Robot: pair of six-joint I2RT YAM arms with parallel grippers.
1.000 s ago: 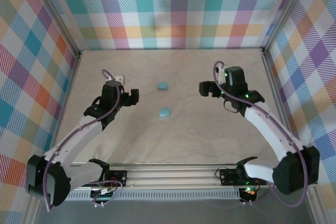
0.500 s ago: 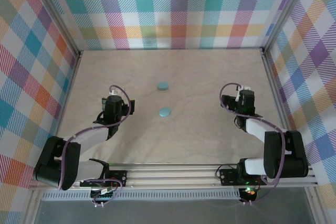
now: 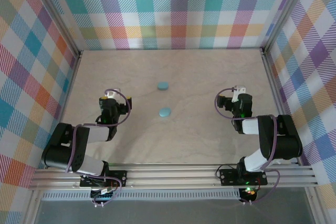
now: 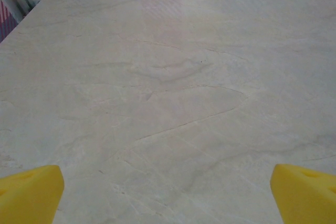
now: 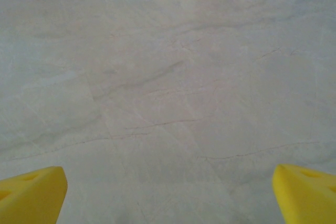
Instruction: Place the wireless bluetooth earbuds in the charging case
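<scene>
Two light blue oval charging cases lie shut on the marble-look table, one [image 3: 163,85] farther back and one [image 3: 165,112] nearer, both near the middle. The earbuds are out of view. My left gripper [image 3: 115,102] sits low, left of the nearer case and well apart from it. My right gripper [image 3: 236,102] sits low to the right, somewhat farther off. In the left wrist view the gripper [image 4: 168,195] is open, its yellow fingertips [image 4: 31,192] at the lower corners with bare table between. The right gripper [image 5: 168,195] is open the same way, fingertips [image 5: 307,192] wide apart.
Plaid walls [image 3: 173,9] close the table at the back and both sides, on aluminium posts. A metal rail [image 3: 173,174] with the arm bases runs along the near edge. Both arms are folded back near their bases.
Both arms have lowered their grippers toward the table. The grippers stayed open, and the two cases have not moved.
</scene>
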